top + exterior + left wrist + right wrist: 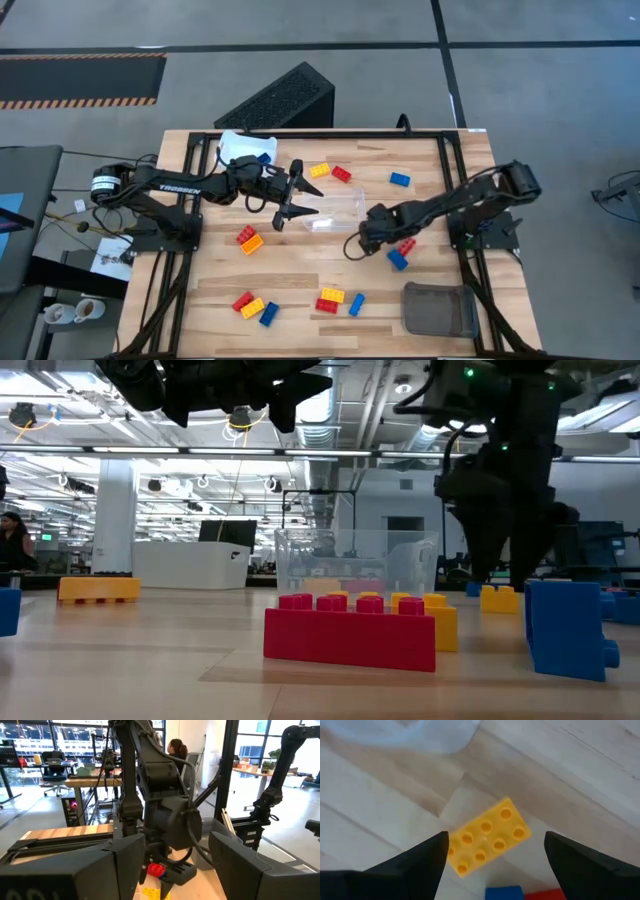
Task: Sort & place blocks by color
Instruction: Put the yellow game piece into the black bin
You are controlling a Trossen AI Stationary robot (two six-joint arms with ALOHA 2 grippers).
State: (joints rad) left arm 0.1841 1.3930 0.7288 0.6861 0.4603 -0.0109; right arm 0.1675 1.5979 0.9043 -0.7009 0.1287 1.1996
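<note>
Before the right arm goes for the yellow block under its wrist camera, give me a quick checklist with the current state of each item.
1. Right hand open: ok, its fingers stand wide apart.
2. Yellow block lined up between the fingers: ok, it lies flat, studs up, in the gap.
3. Right hand empty: ok, nothing between the fingers.
4. Room around the block: not ok, a blue block and a red block lie close beside it.
5. Left hand out of the way: ok, it hangs open at the far side of the clear tray.
6. Height above the table: low, only a few centimetres.
</note>
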